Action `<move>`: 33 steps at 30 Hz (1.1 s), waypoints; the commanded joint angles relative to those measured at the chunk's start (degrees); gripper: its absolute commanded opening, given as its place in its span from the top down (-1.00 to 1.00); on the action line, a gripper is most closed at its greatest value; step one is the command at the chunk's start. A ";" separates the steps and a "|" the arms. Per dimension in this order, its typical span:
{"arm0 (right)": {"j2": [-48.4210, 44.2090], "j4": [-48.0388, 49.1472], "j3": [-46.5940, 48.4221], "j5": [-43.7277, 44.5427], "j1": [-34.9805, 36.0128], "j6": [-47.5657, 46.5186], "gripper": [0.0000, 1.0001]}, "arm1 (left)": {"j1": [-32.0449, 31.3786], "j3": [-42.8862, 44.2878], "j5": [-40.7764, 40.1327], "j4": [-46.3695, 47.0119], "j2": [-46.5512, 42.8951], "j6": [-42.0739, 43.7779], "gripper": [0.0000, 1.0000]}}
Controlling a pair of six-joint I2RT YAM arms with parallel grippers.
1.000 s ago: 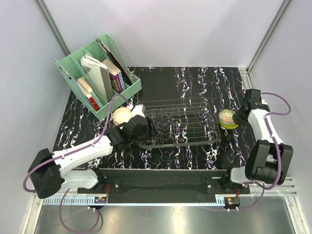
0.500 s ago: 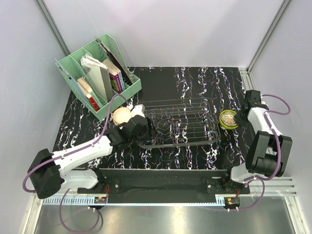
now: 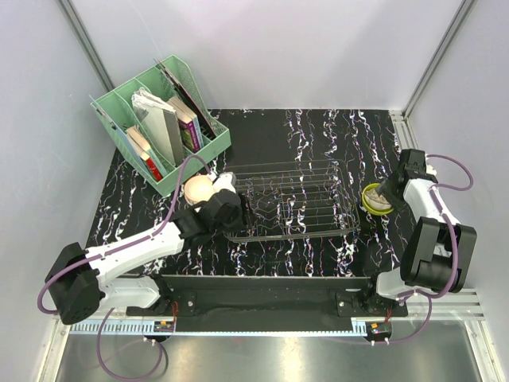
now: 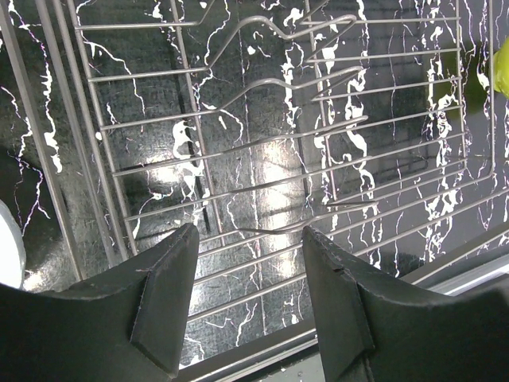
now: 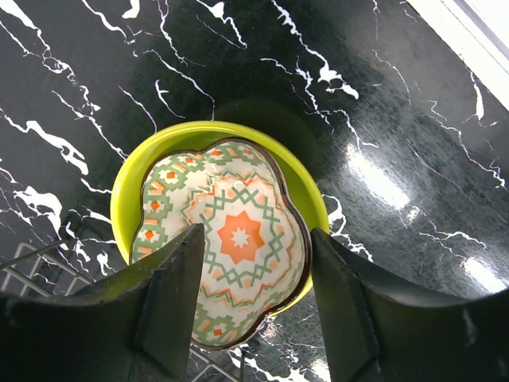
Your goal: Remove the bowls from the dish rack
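White-and-black left arm [image 3: 135,248] stretched forward and inward, dark two-finger left claw [image 4: 250,239] tipped downward, jaws parted; right arm [image 3: 436,213] folded upright near its base, right claw [image 5: 254,237] facing down, jaws spread wide.

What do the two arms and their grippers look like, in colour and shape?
The left arm and the right arm have white links and bulky black joints. A purple cable loops along each. The left gripper and the right gripper each have two dark grey, wedge-shaped fingers. I see no markings.
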 commanded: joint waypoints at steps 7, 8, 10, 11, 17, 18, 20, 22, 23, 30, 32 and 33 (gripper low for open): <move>-1.75 0.90 -1.20 -0.60 -0.24 0.33 0.33 | -0.13 -0.22 -0.70 1.50 -0.53 0.19 -0.16; -1.74 0.99 -1.02 -0.68 -0.24 0.41 0.49 | -0.13 -0.31 -0.70 1.50 -0.53 0.19 -0.16; -2.09 0.90 -0.93 -0.60 -0.24 0.59 0.71 | -0.13 -0.22 -0.71 1.50 -0.53 0.10 -0.16; -2.79 1.08 -0.93 -0.51 -0.24 0.68 0.74 | -0.13 -0.31 -0.79 1.50 -0.45 0.19 -0.16; -5.08 1.25 -0.84 -0.60 -0.24 0.15 0.91 | -0.13 -0.48 -0.53 1.76 -0.01 0.10 -0.16; -5.08 1.25 -0.84 -0.51 -0.24 0.06 0.92 | -0.13 -0.40 -0.53 1.76 0.08 0.10 -0.16; -5.43 1.34 -0.84 -0.68 -0.24 -0.29 0.90 | -0.13 -0.48 -0.53 1.85 0.08 0.10 -0.16; -5.78 1.51 -1.02 -0.60 -0.24 -0.29 0.90 | -0.13 -0.66 -0.62 1.85 -0.01 0.10 -0.16; -5.70 1.69 -1.19 -0.42 -0.24 -0.29 0.94 | -0.13 -0.75 -0.62 1.85 -0.01 0.02 -0.16; -3.33 4.41 -2.25 0.19 -0.24 -1.96 0.91 | -0.13 -0.92 -0.53 2.11 0.35 0.10 -0.16; -3.06 6.34 -3.21 -0.59 -0.15 -2.48 0.87 | -0.22 -0.84 -0.44 2.03 0.61 0.10 -0.16; -3.32 6.96 -3.74 -0.68 -0.15 -2.66 0.78 | -0.13 -0.84 -0.35 2.11 0.70 0.10 -0.16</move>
